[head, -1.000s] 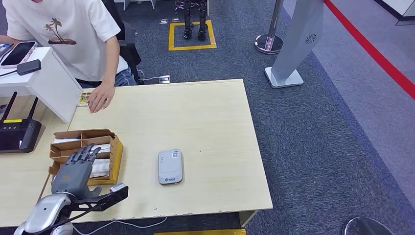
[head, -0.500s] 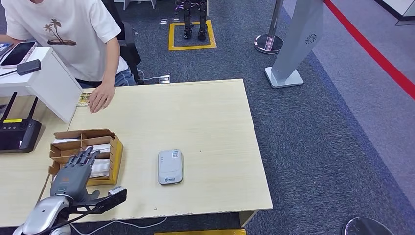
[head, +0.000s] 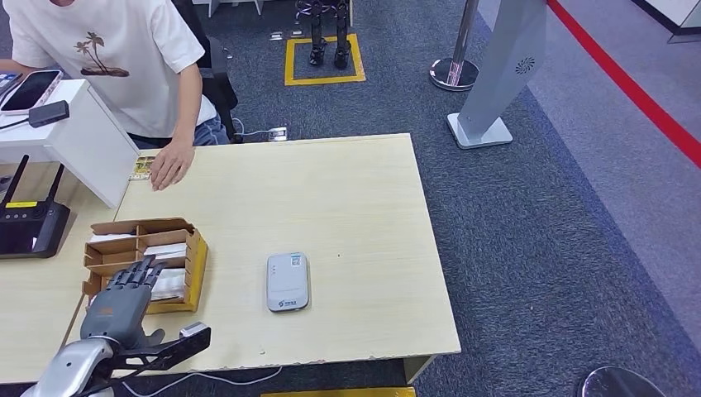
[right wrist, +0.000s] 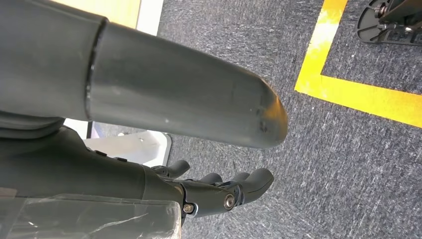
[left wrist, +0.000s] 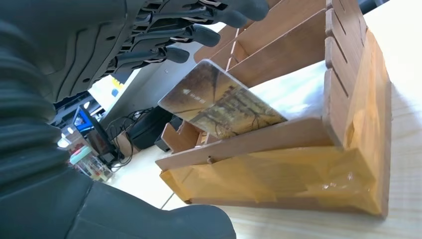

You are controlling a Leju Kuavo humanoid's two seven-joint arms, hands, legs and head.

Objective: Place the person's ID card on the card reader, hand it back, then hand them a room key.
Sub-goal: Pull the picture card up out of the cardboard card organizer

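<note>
My left hand [head: 120,299] hovers open, fingers spread, over the near end of the wooden card box [head: 195,258] and holds nothing. In the left wrist view its dark fingers [left wrist: 169,32] reach above a room key card [left wrist: 221,107] with a brownish picture, which leans in a slot of the box [left wrist: 358,99]. The grey card reader [head: 288,281] lies flat mid-table, right of the box. At the table's far left corner a person's hand [head: 169,165] rests on the ID card [head: 141,166]. My right hand [right wrist: 219,191] hangs over grey carpet, holding nothing.
A black router [head: 29,227] sits left of the box beside a white counter [head: 78,141] carrying a phone [head: 31,89]. The person in a white shirt [head: 107,50] sits behind the table [head: 364,198]. Beyond the table are a stanchion base [head: 455,73] and a grey sign stand [head: 500,74].
My left hand has drawn back a little toward the table's near edge, fingers still spread. The person's hand, the reader and the box have not moved.
</note>
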